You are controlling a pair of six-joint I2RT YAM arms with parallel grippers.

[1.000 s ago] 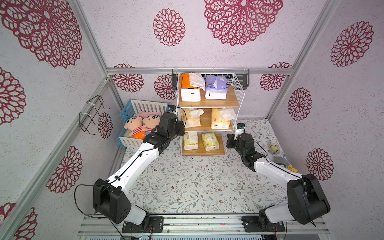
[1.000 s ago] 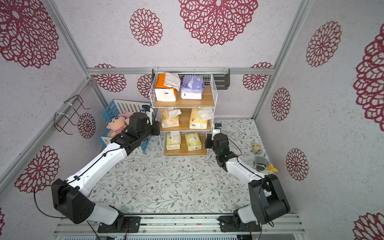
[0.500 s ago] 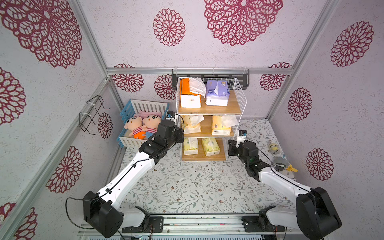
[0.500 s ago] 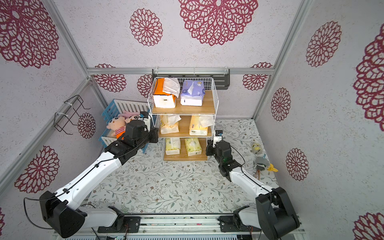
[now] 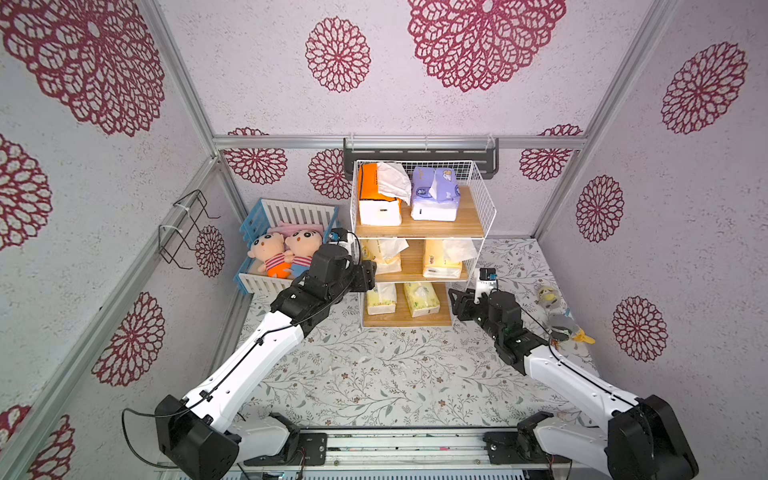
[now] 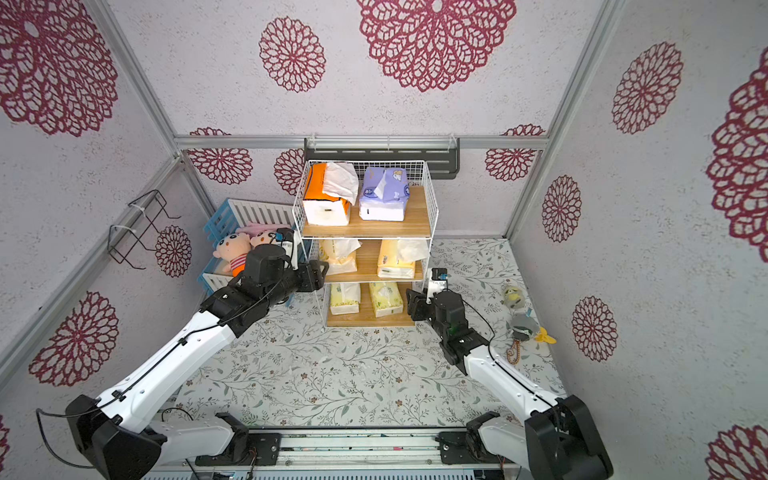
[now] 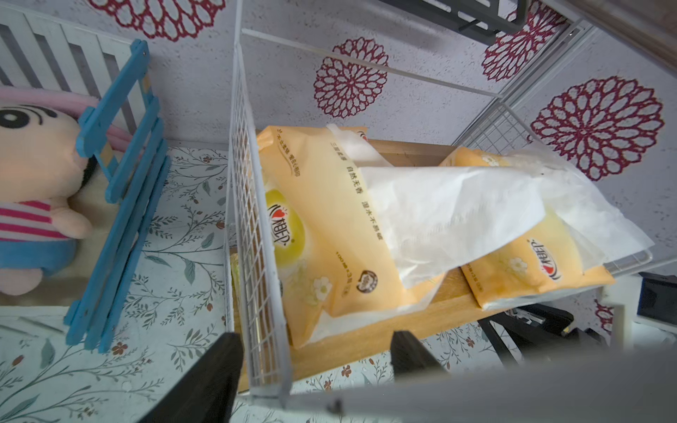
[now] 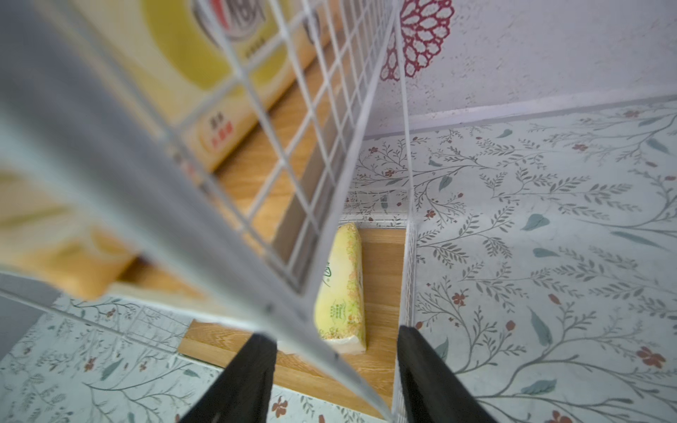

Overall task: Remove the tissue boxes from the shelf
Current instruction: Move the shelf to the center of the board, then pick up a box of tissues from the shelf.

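The shelf [image 5: 419, 230] stands on the floral floor in both top views, a little out from the back wall. Its top board holds an orange tissue box [image 5: 376, 195] and a lavender one [image 5: 434, 195]. Two pale yellow ones [image 5: 384, 255] [image 5: 442, 259] lie on the middle board and two yellow-green ones [image 5: 380, 297] [image 5: 422, 298] on the bottom. My left gripper [image 5: 368, 276] is open at the left front post by the middle board; in the left wrist view the wire side panel [image 7: 256, 293] runs between its fingers [image 7: 212, 373]. My right gripper [image 5: 457, 303] is open low at the right front post [image 8: 293, 311].
A blue-and-white slatted crate [image 5: 291, 212] with two plush dolls [image 5: 286, 253] sits left of the shelf, close to my left arm. A black wire rack [image 5: 183, 232] hangs on the left wall and a black rack [image 5: 419, 153] on the back wall. Small toys [image 5: 559, 324] lie at the right.
Both grippers, shut on the shelf's front posts before, have opened. The shelf has come forward, away from the back wall, together with both arms.
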